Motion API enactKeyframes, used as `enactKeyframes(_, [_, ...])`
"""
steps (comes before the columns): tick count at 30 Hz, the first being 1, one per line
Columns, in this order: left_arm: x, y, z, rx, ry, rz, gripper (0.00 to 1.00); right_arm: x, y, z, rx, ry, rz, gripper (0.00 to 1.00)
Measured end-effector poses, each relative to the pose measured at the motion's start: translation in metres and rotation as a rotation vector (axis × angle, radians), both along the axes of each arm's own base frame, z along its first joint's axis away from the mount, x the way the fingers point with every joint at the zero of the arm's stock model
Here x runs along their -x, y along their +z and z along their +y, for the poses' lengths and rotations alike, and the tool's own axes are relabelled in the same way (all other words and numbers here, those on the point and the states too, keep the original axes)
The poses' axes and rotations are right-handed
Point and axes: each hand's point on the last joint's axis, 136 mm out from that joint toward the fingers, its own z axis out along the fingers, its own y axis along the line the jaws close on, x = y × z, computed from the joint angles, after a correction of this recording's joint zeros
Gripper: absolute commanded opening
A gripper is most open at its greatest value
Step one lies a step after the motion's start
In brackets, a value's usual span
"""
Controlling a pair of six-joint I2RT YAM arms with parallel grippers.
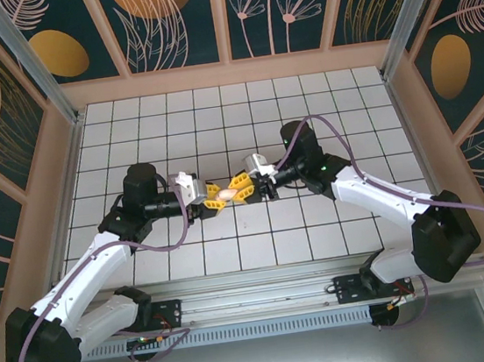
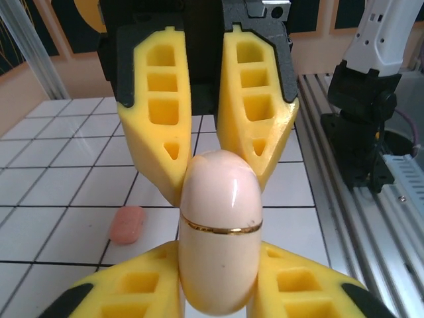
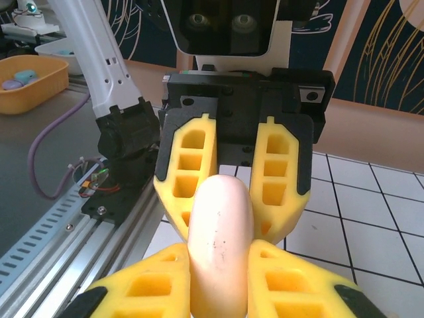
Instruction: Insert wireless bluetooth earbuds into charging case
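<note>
White tiled surface inside a booth with dark floral wall panels. Two white robot arms reach in from the near edge and meet nose to nose over the middle tiles. Between them, lifted off the tiles, is the pale beige charging case, a glossy, rounded capsule with a thin gold seam around it. The seam looks shut, so whether earbuds sit inside cannot be told.

The left gripper has its yellow jaws closed against both sides of the longer half, below the seam. The right gripper faces it, jaws clamped on the shorter, domed half. A salmon-pink pebble-shaped case lies apart on a tile, to the left in the left wrist view.

The step in hand looks like a two-handed hold for opening the lid (or possibly passing the case across). To do it well, one grip should be firm on the base half while the other works only above the seam. The shell is smooth and curved, so it may squirt out of the foam pads. A slow move, following the hinge and low over the tiles, is the safest course.
</note>
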Motion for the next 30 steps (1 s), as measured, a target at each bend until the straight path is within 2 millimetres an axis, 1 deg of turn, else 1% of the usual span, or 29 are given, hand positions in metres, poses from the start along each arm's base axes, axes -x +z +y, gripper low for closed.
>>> enactKeyframes(2, [0.0, 0.001, 0.0, 0.002, -0.002, -0.003, 0.43, -0.001, 0.001, 0.001, 0.01, -0.003, -0.012, 0.16])
enactKeyframes(5, [0.001, 0.001, 0.0, 0.001, -0.002, -0.013, 0.44, -0.004, 0.002, 0.003, 0.036, -0.017, -0.038, 0.16])
enactKeyframes(7, [0.0, 0.0, 0.0, -0.001, 0.003, -0.019, 0.43, -0.005, 0.002, 0.004, 0.057, -0.024, -0.054, 0.16])
enactKeyframes(14, [-0.002, -0.001, 0.001, -0.008, 0.01, -0.03, 0.31, -0.004, -0.006, 0.004, 0.109, -0.034, -0.085, 0.16])
enactKeyframes(17, [-0.001, -0.001, 0.001, -0.01, 0.008, -0.029, 0.29, -0.002, -0.008, 0.004, 0.116, -0.03, -0.085, 0.16])
enactKeyframes(18, [-0.002, -0.002, 0.001, -0.011, 0.009, -0.031, 0.29, -0.002, -0.008, 0.004, 0.116, -0.03, -0.085, 0.16])
enactKeyframes(19, [-0.002, -0.002, 0.001, -0.012, 0.008, -0.034, 0.31, -0.002, -0.008, 0.004, 0.116, -0.03, -0.085, 0.16])
enactKeyframes(20, [-0.002, -0.002, 0.001, -0.012, 0.007, -0.036, 0.35, -0.002, -0.008, 0.004, 0.116, -0.03, -0.085, 0.16])
enactKeyframes(21, [-0.002, -0.002, 0.001, -0.013, 0.007, -0.04, 0.36, -0.002, -0.008, 0.004, 0.116, -0.03, -0.086, 0.16])
enactKeyframes(26, [-0.001, -0.004, 0.001, -0.016, 0.006, -0.036, 0.37, -0.002, -0.008, 0.004, 0.116, -0.03, -0.086, 0.16])
enactKeyframes(30, [0.0, -0.003, 0.001, -0.015, 0.006, -0.037, 0.36, -0.002, -0.008, 0.004, 0.115, -0.03, -0.087, 0.17])
